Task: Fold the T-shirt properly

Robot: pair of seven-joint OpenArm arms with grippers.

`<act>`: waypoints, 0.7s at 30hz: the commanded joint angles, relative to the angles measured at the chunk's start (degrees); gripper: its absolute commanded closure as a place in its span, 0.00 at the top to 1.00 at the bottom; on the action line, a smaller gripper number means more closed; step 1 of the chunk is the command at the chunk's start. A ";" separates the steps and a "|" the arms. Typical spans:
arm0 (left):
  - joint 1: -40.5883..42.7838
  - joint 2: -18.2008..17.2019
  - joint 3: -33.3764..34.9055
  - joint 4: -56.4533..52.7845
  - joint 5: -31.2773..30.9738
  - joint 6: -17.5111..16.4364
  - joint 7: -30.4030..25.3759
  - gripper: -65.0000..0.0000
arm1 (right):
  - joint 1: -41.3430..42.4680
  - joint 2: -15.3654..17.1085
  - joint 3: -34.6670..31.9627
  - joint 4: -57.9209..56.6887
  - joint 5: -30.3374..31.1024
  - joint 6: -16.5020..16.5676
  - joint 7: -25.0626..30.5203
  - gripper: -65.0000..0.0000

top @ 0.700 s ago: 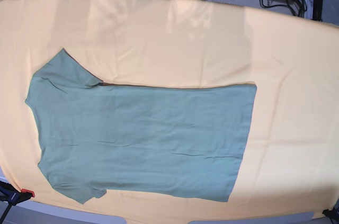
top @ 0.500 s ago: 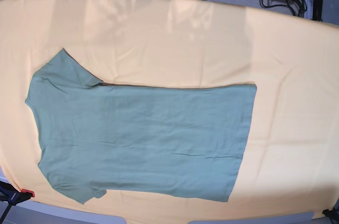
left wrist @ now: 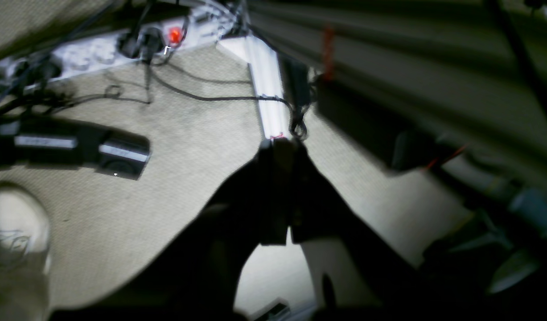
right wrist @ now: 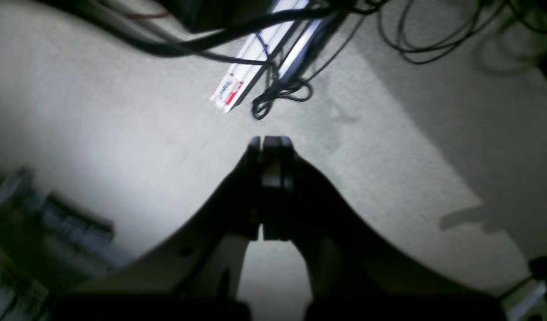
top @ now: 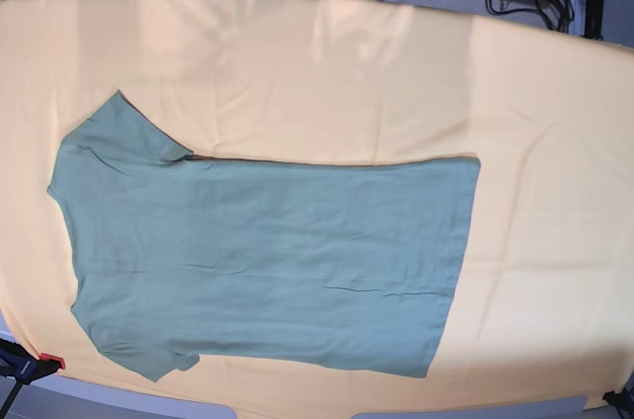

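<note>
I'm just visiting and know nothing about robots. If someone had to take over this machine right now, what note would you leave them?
Left pincer: shut, holding nothing, off the table above the carpeted floor.
Right pincer: shut, holding nothing, also above the floor.
T-shirt: lies flat and spread out on the orange-yellow cloth, neck end toward the base view's left, hem toward its right, both sleeves out.
Done: no fold shows.
Left: all the folding, sleeves and body.

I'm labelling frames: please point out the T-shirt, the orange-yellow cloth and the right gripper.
T-shirt (top: 267,261): base view, middle of the body panel.
Orange-yellow cloth (top: 327,82): base view, bare stretch above the shirt.
Right gripper (right wrist: 271,147): right wrist view, between the closed fingertips.
</note>
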 commanded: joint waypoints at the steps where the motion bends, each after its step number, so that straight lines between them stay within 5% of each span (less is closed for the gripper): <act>1: 2.54 -1.27 0.07 3.41 -1.84 -0.87 0.68 0.00 | -2.03 1.27 0.22 3.91 0.20 -0.94 -0.13 0.00; 5: 11.19 -7.78 0.07 16.81 -3.98 -0.85 1.07 0.00 | -9.73 3.41 3.26 17.27 0.20 -2.40 -0.66 0.00; 11: 21.16 -16.31 -1.29 35.93 -3.85 -0.81 2.12 0.00 | -20.76 3.61 12.09 34.23 0.02 1.79 -3.23 0.00; 21: 31.04 -20.17 -17.27 57.05 -4.11 -2.71 8.68 0.00 | -38.38 3.61 27.12 57.00 0.76 3.04 -4.79 0.00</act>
